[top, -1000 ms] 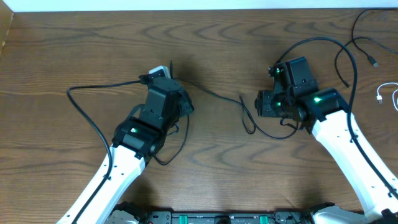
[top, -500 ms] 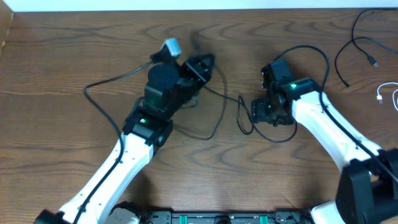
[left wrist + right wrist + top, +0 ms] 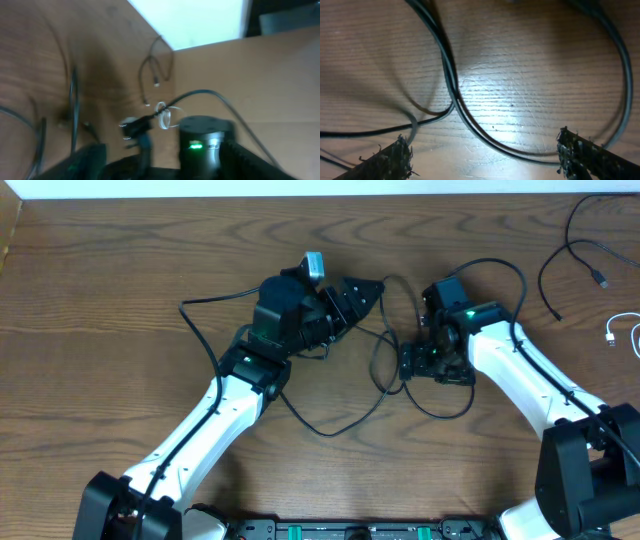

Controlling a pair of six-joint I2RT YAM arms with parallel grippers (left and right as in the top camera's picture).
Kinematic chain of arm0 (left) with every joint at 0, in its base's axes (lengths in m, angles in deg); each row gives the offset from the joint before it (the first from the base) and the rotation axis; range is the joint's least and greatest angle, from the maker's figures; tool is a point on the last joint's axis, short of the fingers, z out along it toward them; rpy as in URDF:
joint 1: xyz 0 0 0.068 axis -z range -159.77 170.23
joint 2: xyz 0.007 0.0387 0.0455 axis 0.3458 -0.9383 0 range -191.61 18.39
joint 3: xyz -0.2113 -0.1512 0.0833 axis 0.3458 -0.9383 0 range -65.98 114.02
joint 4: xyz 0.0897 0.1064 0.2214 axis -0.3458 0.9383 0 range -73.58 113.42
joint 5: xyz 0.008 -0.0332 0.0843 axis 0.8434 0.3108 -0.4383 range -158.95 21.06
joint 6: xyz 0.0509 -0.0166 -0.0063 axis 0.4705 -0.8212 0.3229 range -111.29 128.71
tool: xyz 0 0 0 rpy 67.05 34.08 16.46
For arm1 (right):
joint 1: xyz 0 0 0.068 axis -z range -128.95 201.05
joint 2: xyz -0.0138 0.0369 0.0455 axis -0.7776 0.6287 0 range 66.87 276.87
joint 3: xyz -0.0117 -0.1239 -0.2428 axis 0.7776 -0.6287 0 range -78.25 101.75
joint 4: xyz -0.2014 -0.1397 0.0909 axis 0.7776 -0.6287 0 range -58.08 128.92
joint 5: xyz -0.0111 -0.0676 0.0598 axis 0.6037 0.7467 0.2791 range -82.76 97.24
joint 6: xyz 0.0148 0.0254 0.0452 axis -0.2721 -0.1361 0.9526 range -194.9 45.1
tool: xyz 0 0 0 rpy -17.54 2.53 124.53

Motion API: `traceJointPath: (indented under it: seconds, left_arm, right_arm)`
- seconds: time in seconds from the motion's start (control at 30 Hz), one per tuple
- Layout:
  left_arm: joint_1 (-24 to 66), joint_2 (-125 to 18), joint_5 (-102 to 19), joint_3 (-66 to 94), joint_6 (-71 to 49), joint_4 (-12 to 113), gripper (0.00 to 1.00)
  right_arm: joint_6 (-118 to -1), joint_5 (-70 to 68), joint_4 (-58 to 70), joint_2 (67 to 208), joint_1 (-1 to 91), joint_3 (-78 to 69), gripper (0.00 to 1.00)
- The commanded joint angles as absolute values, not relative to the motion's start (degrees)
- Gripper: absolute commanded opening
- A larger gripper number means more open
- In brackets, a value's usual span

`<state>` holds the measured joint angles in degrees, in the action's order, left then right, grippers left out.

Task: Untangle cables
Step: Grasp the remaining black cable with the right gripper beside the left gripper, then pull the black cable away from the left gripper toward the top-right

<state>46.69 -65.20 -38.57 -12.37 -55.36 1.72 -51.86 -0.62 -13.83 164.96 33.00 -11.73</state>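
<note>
Two black cables (image 3: 451,75) lay side by side from the upper left, curving across the wooden table (image 3: 530,60) toward the lower right. The right gripper (image 3: 485,157) fingertips stood wide apart at the lower corners.

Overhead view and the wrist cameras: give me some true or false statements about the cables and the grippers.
1. The right gripper is open, with black cable below it. True.
2. A white cable lies near the right edge of the table. True.
3. The white cable is tangled with the black cable between the arms. False: it lies apart, far to the right.
4. The left gripper is far from the right gripper. False: they are close together near the table's middle.
</note>
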Motion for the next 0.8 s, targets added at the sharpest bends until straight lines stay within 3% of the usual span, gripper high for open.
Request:
traceJointPath:
  seconds: [0.0,0.37,0.57,0.77]
  left_arm:
    - [46.67,-65.86,-43.56,-11.59,-50.88,4.49,0.87]
    - [44.57,-63.50,-48.89,-11.59,-40.15,8.54,0.91]
    - [39.15,-57.68,-49.15,-11.59,-35.86,13.06,0.91]
    - [30.93,-51.08,-49.15,-11.59,-34.58,25.26,0.91]
  right_arm:
    - [-51.59,-3.78,-14.27,165.02,33.88,-11.62,0.93]
    - [-51.83,-16.22,-6.99,165.02,31.58,-11.62,0.99]
    - [-51.33,2.53,0.22,165.55,23.25,-11.62,0.99]
    - [-44.86,14.51,1.93,171.32,18.47,-11.62,0.99]
